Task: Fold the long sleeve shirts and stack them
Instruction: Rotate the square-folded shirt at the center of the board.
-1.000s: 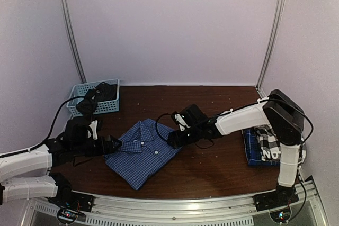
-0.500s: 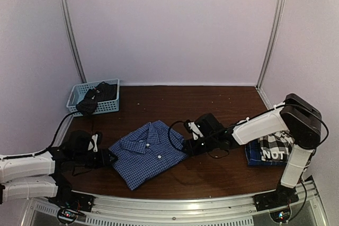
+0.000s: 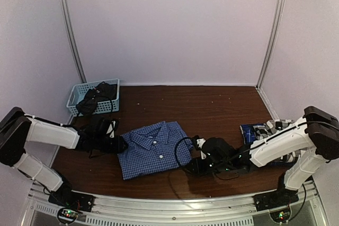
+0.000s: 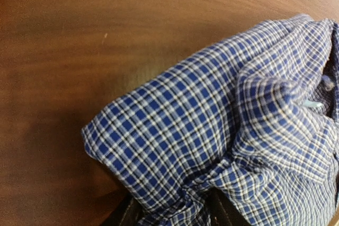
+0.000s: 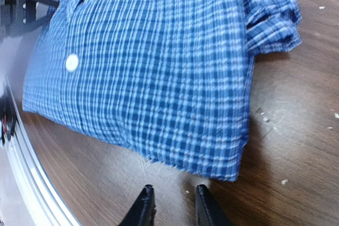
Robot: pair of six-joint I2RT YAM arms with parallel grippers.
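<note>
Your blue check shirt (image 3: 153, 149) lies folded at lower centre of the top view, on the worktop (image 3: 212, 104). The left jaws pinch its left edge. The right jaws stand slightly parted and empty, just off its right edge. The other shirts (image 3: 254, 132) sit at far right.
</note>
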